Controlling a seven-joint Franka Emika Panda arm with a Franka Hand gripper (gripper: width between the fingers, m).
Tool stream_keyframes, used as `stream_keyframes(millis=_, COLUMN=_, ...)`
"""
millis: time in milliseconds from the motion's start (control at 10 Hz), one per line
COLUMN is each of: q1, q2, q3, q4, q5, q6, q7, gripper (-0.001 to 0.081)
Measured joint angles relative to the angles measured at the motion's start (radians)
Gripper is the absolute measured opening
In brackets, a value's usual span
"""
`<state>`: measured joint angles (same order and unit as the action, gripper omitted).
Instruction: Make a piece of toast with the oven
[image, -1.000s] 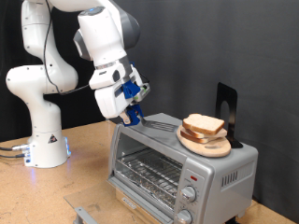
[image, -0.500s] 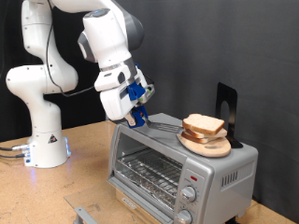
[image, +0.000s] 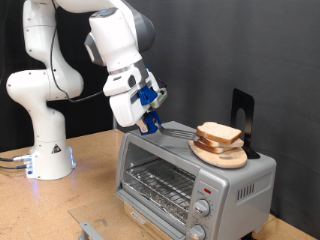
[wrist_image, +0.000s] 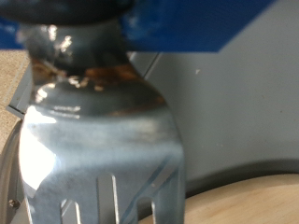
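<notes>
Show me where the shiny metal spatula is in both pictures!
Exterior view: the spatula sticks out from the claw over the oven top, towards the toast.
Wrist view: the spatula fills the picture's middle.
Shared landmark: the wooden plate under the toast.

White, rounded, glossy arm (image: 60, 60) with grey joint seams, rising from a broad white base (image: 48, 160) that shows a small blue light; black cables trail from the base; the claw (image: 150, 122) wears blue fittings
</notes>
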<state>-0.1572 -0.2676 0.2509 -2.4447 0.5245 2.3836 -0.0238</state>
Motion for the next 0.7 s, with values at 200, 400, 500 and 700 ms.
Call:
stream_keyframes(millis=200, q1=0.000, q2=0.000, q3=0.001, q4=0.000, q5=0.002, q6=0.000, q7=0.000, gripper=0.0393)
stream_keyframes(millis=400, q1=0.000, q2=-0.005, q3=0.001, q4=0.000, q5=0.015, q6=-0.004, q7=-0.011, gripper=0.0393)
stream_keyframes(millis=500, q1=0.001, q2=-0.010, q3=0.000, q4=-0.002, q5=0.019, q6=-0.011, q7=-0.023, gripper=0.0393)
stream_keyframes(millis=700, q1=0.001, q2=-0.023, q3=0.000, q4=-0.006, q5=0.030, q6=-0.024, q7=-0.037, gripper=0.0393)
